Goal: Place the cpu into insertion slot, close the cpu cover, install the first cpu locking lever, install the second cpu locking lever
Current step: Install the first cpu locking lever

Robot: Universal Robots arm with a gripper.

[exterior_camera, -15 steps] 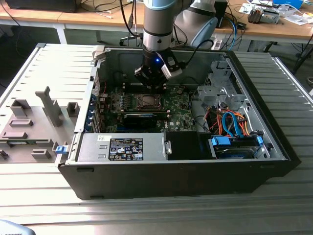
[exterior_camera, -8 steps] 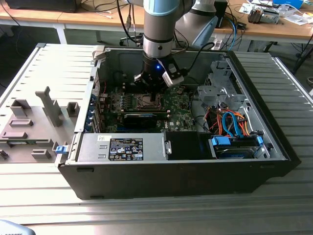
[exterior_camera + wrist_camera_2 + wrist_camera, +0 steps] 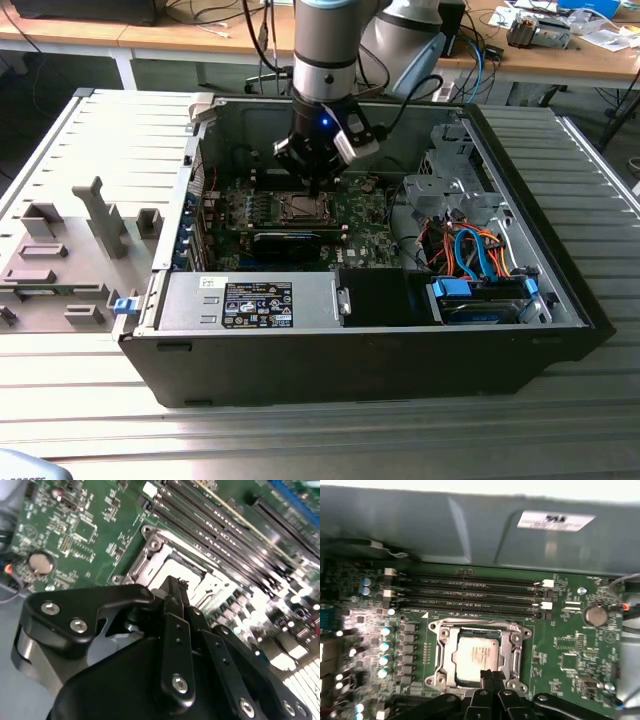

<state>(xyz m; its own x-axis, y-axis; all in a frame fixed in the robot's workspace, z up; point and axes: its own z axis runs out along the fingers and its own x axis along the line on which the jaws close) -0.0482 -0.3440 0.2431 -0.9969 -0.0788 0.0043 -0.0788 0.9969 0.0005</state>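
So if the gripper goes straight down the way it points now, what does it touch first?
Most likely the cpu seated in its socket, or the metal socket frame at its edge. The gripper hangs just above that edge; depth is hard to judge.

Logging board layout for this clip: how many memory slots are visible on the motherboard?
4, running parallel as one bank between the cpu socket and the case wall. The end effector covers none.

Gripper (image 3: 318,188) low over socket frame (image 3: 476,655); memory slots (image 3: 465,592) just beyond its tips, case wall (image 3: 470,530) behind those; open above.
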